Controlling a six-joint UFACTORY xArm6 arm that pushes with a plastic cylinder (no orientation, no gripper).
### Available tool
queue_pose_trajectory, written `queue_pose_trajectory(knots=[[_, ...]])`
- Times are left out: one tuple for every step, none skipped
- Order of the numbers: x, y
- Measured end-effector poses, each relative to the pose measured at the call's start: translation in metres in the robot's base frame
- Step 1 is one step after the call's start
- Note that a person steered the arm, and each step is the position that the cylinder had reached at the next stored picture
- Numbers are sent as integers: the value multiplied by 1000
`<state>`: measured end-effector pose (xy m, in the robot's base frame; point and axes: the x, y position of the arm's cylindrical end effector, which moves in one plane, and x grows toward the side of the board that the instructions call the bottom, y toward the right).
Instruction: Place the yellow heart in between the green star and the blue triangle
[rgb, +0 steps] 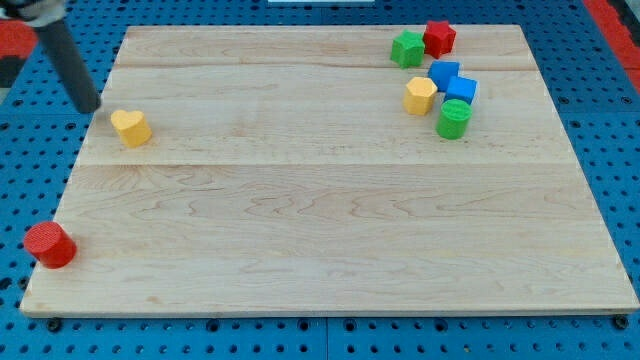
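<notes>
**Yellow heart far left, its goal cluster far right**

At the lower left of the frame a red cylinder (49, 245) sits on the corner of the wooden board (330, 250), well apart from everything else. Above it, at the upper left, the dark rod comes down and the tip (91, 108) rests just off the board's left edge. There are no fingers on this arm, so nothing spreads or pinches; the rod ends bare and touches no block.

The yellow heart (131, 128) lies just to the right of the tip and slightly lower in the frame, near the left edge of the board. The tip is therefore already on the heart's left side, which seems the correct side for a push toward the frame's right. The heart's shape gives no clear long axis from this view.

Between the heart and the cluster the board is bare, a wide open stretch.

At the upper right stand the other blocks: the green star (407, 48) touching a red block (439, 38), and below them a yellow block (420, 96), the blue triangle (444, 73), a second blue block (461, 90) and a green cylinder (453, 119), packed close. The gap between star and triangle looks narrow, and the yellow block sits near its entrance from the left, so the final approach probably risks nudging neighbours. The board's top edge is close there.
</notes>
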<state>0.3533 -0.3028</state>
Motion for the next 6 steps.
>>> queue_pose_trajectory(knots=[[0,-2],[67,31],[26,93],[-26,130],[-82,124],[-78,220]])
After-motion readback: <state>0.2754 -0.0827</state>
